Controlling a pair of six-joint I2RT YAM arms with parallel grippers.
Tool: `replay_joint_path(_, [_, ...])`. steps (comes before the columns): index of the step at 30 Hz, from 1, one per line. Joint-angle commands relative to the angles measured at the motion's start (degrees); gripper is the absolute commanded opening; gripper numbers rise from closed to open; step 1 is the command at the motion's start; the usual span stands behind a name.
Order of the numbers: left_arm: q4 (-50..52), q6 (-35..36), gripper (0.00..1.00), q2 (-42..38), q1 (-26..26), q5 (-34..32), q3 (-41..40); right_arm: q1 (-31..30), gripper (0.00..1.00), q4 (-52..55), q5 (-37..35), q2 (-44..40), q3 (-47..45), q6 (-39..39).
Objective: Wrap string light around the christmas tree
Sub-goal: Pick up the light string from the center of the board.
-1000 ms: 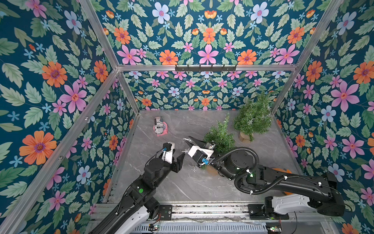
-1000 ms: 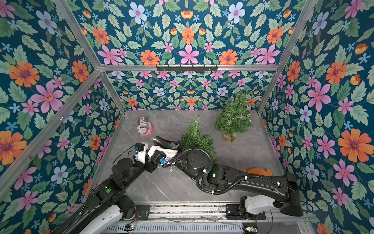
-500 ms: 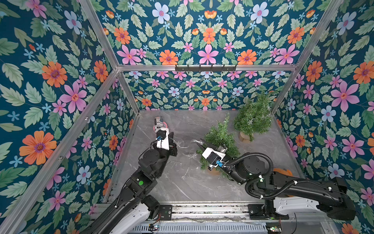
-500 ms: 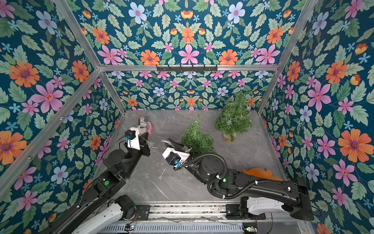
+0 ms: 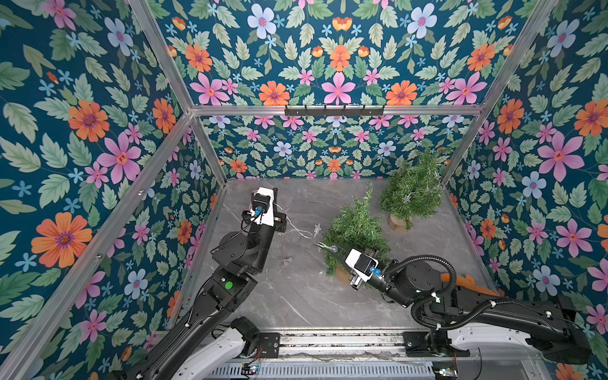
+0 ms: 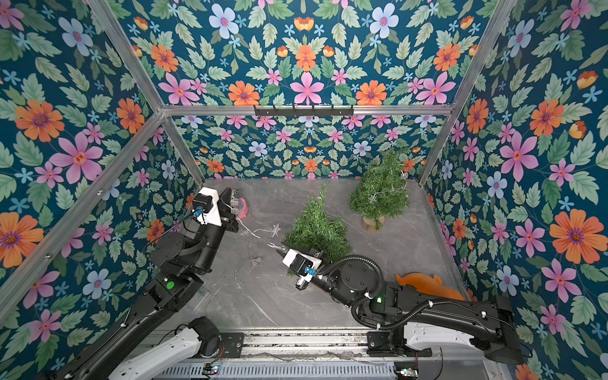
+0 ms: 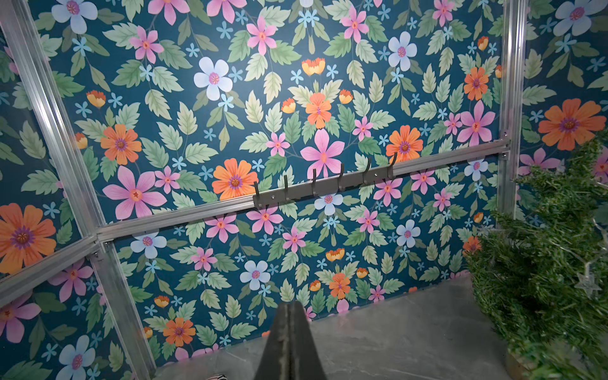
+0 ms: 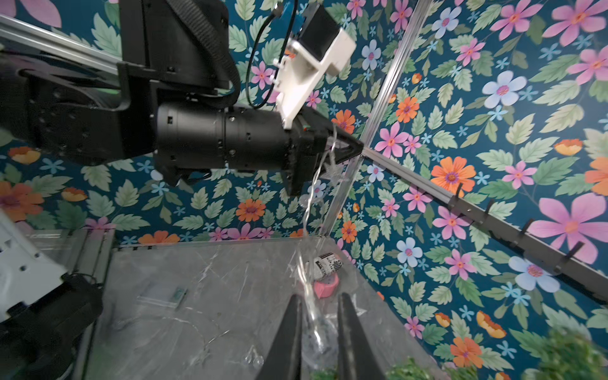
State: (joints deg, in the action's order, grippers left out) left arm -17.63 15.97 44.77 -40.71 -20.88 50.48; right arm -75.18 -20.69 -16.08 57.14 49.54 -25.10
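The string light (image 5: 307,234) is a thin pale wire with clear stars, strung between both grippers above the grey floor. My left gripper (image 5: 275,192) is raised at the back left, pointing at the back wall. Its jaws are pressed together in the left wrist view (image 7: 289,304), and in the right wrist view the wire (image 8: 312,184) hangs from them. My right gripper (image 5: 334,250) is at the near christmas tree (image 5: 357,227), in front of its lower branches. It is shut on a clear bunch of the string light (image 8: 317,324). More wire (image 6: 230,279) lies loose on the floor.
A second green tree (image 5: 411,190) on a wooden base stands at the back right with lights on it. A pink tape roll (image 6: 242,208) and a striped item sit at the back left. An orange object (image 6: 424,283) lies by the right arm. A hook rack (image 5: 334,110) is on the back wall.
My left gripper left the middle, rose to the back left and closed its jaws, pulling the wire out. My right gripper moved right, toward the near tree.
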Motion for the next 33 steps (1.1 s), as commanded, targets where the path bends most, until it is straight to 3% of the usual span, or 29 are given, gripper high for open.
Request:
replay_joint_path(1, [-5.4, 2.2, 0.0, 0.2, 0.0, -1.0, 1.0, -0.1, 0.12, 0.4, 3.3, 0.7, -0.2, 4.0])
replay_joint_path(5, [-6.6, 3.4, 0.0, -0.5, 0.0, -0.5, 2.3, -0.1, 0.15, -1.2, 5.0, 2.5, 0.3, 5.7])
replay_joint_path(10, [-6.2, 3.3, 0.0, -2.2, 0.0, 5.2, 3.3, -0.1, 0.5, -2.7, 8.2, 4.6, 1.0, 6.1])
replay_joint_path(17, [-10.4, 3.9, 0.0, -2.3, 0.1, 5.9, 6.7, -0.1, 0.78, -5.9, 8.1, 6.6, 1.4, 6.7])
replay_joint_path(22, [-13.8, 5.0, 0.0, -1.2, 0.0, 4.4, 10.5, -0.2, 0.81, -6.1, 4.0, 9.2, 4.9, 6.1])
replay_joint_path(27, [-12.8, 4.9, 0.0, -0.8, 0.1, 7.0, 14.1, -0.1, 0.8, -6.2, -3.2, 14.7, 12.2, 0.5])
replay_joint_path(30, [-11.9, 4.8, 0.0, -1.1, 0.0, 8.1, 15.4, 0.4, 0.74, -9.2, -5.8, 17.8, 16.0, -4.2])
replay_joint_path(33, [-11.6, 4.8, 0.0, -1.5, 0.0, 8.4, 15.8, 2.7, 0.65, -5.6, -2.5, 19.4, 21.2, -2.6])
